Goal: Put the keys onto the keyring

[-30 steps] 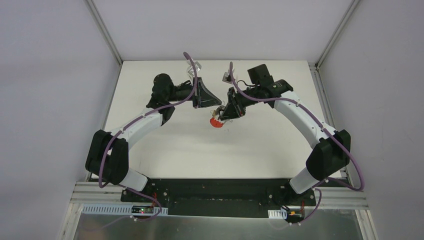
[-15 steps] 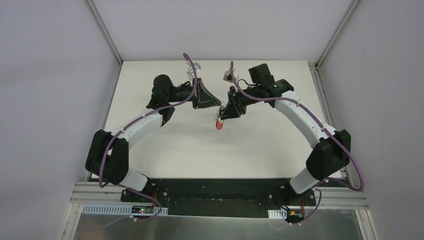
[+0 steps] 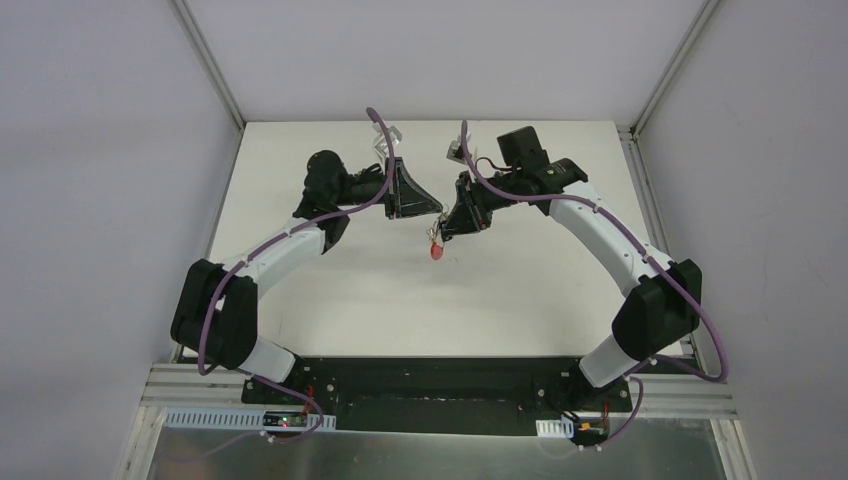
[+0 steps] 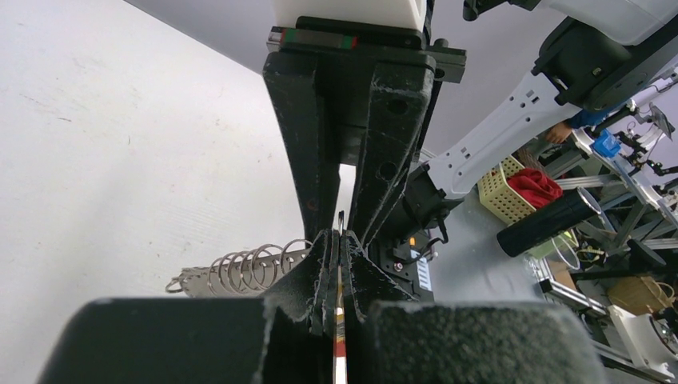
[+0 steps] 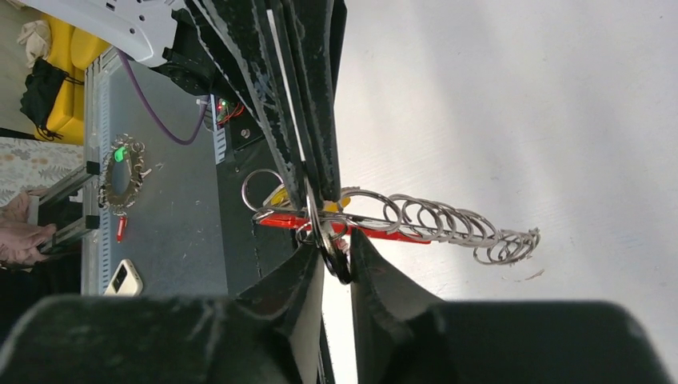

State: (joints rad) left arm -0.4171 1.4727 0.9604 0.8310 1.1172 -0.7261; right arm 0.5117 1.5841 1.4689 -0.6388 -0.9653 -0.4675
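Observation:
The keyring (image 3: 436, 251) hangs well above the middle of the table between both grippers. In the right wrist view I see its red band (image 5: 364, 230), its row of silver wire loops (image 5: 452, 226) and its yellow tag (image 5: 279, 194). My left gripper (image 4: 340, 234) is shut on a thin edge of the keyring, with the loops (image 4: 240, 270) sticking out to its left. The key's black head (image 5: 337, 262), with a silver ring through it, sits between the tips of my right gripper (image 5: 337, 242) and touches both fingers. The left fingers (image 5: 308, 120) reach in from the side.
The white table (image 3: 330, 290) has grey walls on three sides and metal posts at its back corners. Past the near edge are the black base plate (image 3: 440, 385), a yellow basket (image 4: 505, 192) and a black cylinder (image 4: 552, 224).
The keyring has turned, so its red band looks narrower from above, and it hangs slightly to the right. The right gripper edged up towards the left one. The left arm held still.

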